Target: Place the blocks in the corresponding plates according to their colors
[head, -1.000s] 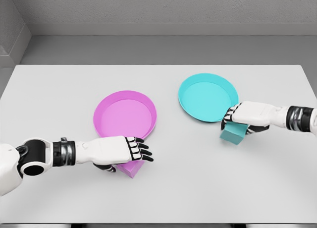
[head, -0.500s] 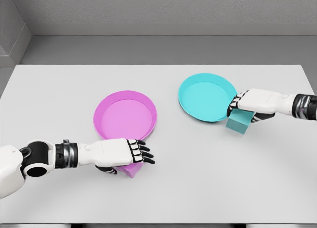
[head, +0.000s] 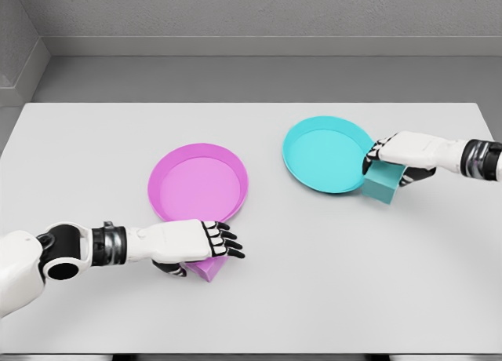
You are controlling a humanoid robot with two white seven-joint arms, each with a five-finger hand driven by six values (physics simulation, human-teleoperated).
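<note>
A magenta plate (head: 198,182) lies left of the table's middle, and a cyan plate (head: 327,153) lies to its right. Just below the magenta plate's near rim sits a magenta block (head: 205,268), mostly covered by my left hand (head: 205,249), whose fingers are stretched out, not closed around it. A teal block (head: 381,181) hangs tilted at the cyan plate's right rim. My right hand (head: 386,158) grips it from above.
The white table (head: 251,314) stretches wide around both plates. Behind it is a grey floor and wall, with the table's far edge (head: 251,103) well beyond the plates.
My right hand has carried the teal block up and to the right, from below the cyan plate to its right rim. The left hand has barely shifted over the magenta block.
</note>
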